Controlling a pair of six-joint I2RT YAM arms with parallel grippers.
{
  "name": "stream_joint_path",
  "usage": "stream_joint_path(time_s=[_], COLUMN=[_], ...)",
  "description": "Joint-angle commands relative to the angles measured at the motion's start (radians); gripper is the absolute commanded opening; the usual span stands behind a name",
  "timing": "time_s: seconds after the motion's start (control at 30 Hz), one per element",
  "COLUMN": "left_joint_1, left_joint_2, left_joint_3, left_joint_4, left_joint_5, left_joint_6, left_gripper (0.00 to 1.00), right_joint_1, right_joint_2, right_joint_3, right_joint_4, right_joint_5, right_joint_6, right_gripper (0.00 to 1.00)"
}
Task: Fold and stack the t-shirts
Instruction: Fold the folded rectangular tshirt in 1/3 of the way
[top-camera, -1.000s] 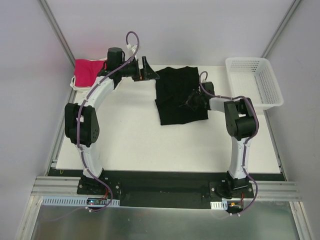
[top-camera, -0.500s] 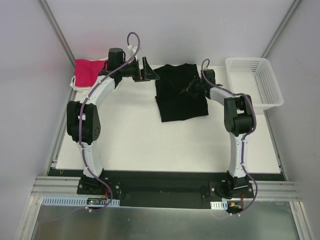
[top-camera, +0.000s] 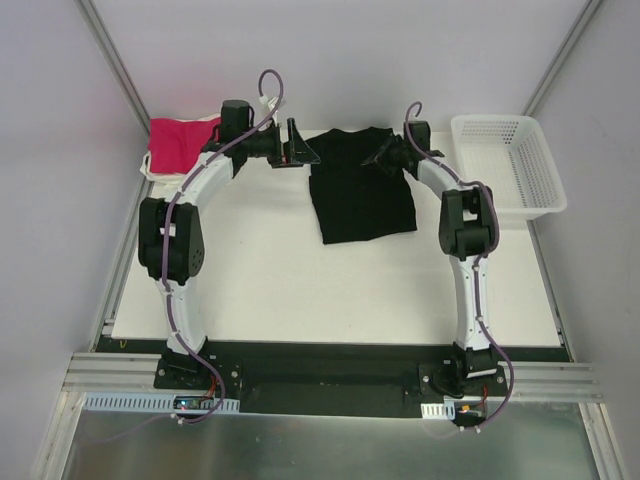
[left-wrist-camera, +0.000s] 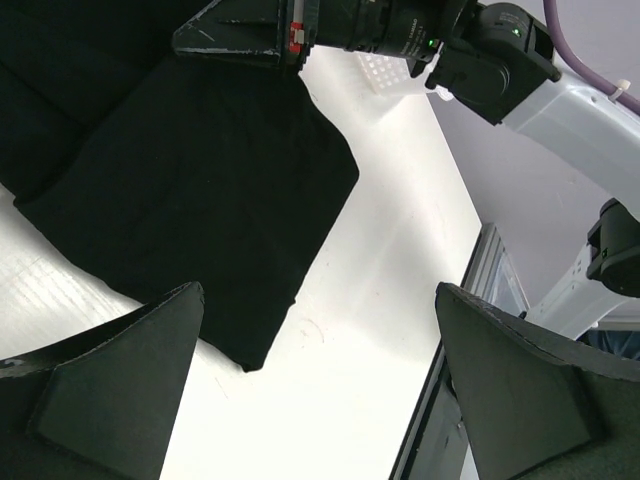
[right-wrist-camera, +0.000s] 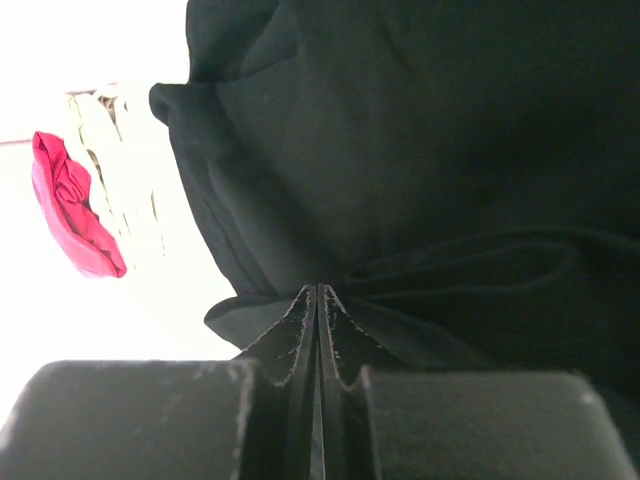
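A black t-shirt (top-camera: 360, 195) lies folded on the white table (top-camera: 260, 270) at the back centre. My right gripper (top-camera: 384, 160) is at its far right part, shut, and black cloth (right-wrist-camera: 420, 150) bunches in folds that meet at the tips (right-wrist-camera: 318, 292). My left gripper (top-camera: 300, 150) hovers open by the shirt's far left edge. Its fingers (left-wrist-camera: 120, 370) frame a corner of the black t-shirt (left-wrist-camera: 200, 180) and bare table, with nothing between them. A magenta-pink t-shirt (top-camera: 176, 140) lies on a white one (top-camera: 150, 168) at the back left, and shows in the right wrist view as the pink t-shirt (right-wrist-camera: 70, 210).
A white mesh basket (top-camera: 508, 165) stands at the back right corner. The right arm's wrist (left-wrist-camera: 490, 60) reaches in across the top of the left wrist view. Grey walls close in the table on three sides.
My right gripper has moved from the middle of the black shirt toward the table's far edge, staying shut, and the shirt's top edge has shifted with it. The left gripper has barely moved.
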Motion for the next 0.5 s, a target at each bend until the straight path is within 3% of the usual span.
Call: stream_joint_path(time_s=[0.0, 0.2, 0.47], left_joint_1=[0.008, -0.046, -0.170], left_joint_2=[0.021, 0.064, 0.093], left_joint_3=[0.026, -0.015, -0.078], left_joint_4=[0.066, 0.094, 0.103], left_joint_5=[0.075, 0.062, 0.035], left_joint_6=[-0.021, -0.041, -0.041], left_gripper=[0.99, 0.99, 0.99], right_joint_1=[-0.043, -0.059, -0.103], right_joint_2=[-0.093, -0.256, -0.240], right_joint_3=[-0.038, -0.331, -0.393], right_joint_4=[-0.009, 0.117, 0.163], right_joint_5=[0.000, 0.004, -0.025], right_joint_6=[-0.009, -0.029, -0.025], right_gripper=[0.03, 0.04, 0.04])
